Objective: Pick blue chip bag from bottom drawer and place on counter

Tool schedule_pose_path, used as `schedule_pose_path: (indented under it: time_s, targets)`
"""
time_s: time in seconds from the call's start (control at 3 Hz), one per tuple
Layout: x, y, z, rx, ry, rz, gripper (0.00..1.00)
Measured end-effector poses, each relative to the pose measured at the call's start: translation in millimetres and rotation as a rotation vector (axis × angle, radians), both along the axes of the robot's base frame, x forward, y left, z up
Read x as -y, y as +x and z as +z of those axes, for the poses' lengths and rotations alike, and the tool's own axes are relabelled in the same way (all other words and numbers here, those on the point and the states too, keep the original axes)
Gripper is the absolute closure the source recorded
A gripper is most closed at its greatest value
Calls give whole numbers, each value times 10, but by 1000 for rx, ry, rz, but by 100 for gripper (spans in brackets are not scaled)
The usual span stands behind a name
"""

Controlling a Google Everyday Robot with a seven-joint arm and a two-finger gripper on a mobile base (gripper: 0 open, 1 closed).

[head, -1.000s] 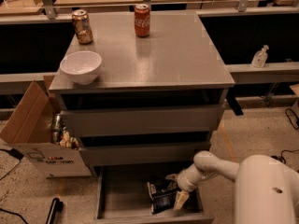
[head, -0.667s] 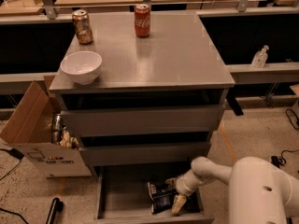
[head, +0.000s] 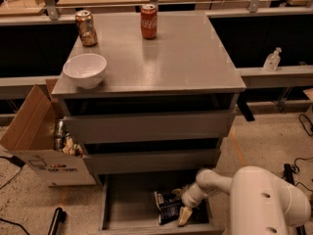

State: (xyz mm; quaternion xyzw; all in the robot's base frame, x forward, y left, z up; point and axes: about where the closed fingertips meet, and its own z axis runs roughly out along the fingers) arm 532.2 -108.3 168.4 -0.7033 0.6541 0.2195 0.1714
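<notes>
The blue chip bag [head: 167, 207] lies crumpled on the floor of the open bottom drawer [head: 129, 199], right of its middle. My gripper [head: 182, 204] is down inside the drawer at the bag's right end. It is open, with one pale finger [head: 185, 215] in front of the bag and the other behind it. My white arm [head: 264, 202] reaches in from the lower right. The grey counter [head: 186, 58] tops the cabinet above.
On the counter stand a white bowl [head: 85, 70], a bronze can [head: 86, 28] and a red soda can [head: 148, 21]. An open cardboard box [head: 36, 141] of clutter sits left of the cabinet. A black object [head: 56, 221] lies on the floor. The two upper drawers are closed.
My gripper has moved down, closer onto the bag's right end. The bag and the drawer have not moved.
</notes>
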Motion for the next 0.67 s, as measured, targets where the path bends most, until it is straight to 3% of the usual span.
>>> schedule_pose_path:
  time_s: [0.33,0.67]
  targets:
    - [-7,11,-73,2,-1,1,35]
    - [-7,11,-8,2,-1,1,58]
